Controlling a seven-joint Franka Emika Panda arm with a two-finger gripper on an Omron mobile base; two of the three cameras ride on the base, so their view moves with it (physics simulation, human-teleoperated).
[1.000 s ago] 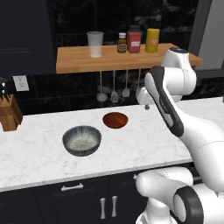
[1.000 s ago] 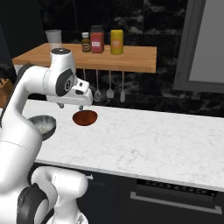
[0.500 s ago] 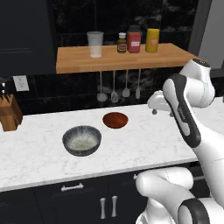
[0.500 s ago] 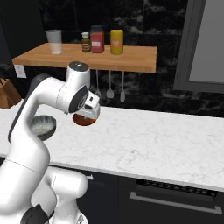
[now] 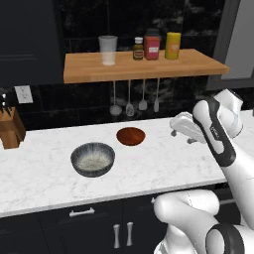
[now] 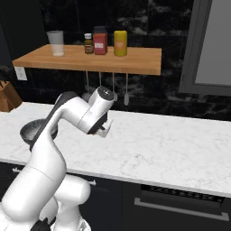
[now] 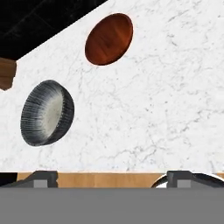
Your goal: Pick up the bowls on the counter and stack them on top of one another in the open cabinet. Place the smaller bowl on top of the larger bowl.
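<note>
While both bowls sit apart on the surface [image 5: 163, 163], our end effector [image 5: 182, 135] hangs open, empty. Grey bowl [image 5: 93, 159] looks rigid, glossy, prob. slippery; we'd pinch its rim. Red bowl [image 5: 131, 136] later.

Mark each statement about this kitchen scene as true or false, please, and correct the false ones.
1. Both bowls rest on the counter. True.
2. The smaller bowl sits inside the larger bowl. False: they lie apart.
3. The gripper holds the reddish-brown bowl. False: it is open and holds nothing.
4. A clear glass stands on the wooden shelf. True.
5. The shelf carries a bowl. False: only the glass and three jars stand there.
</note>
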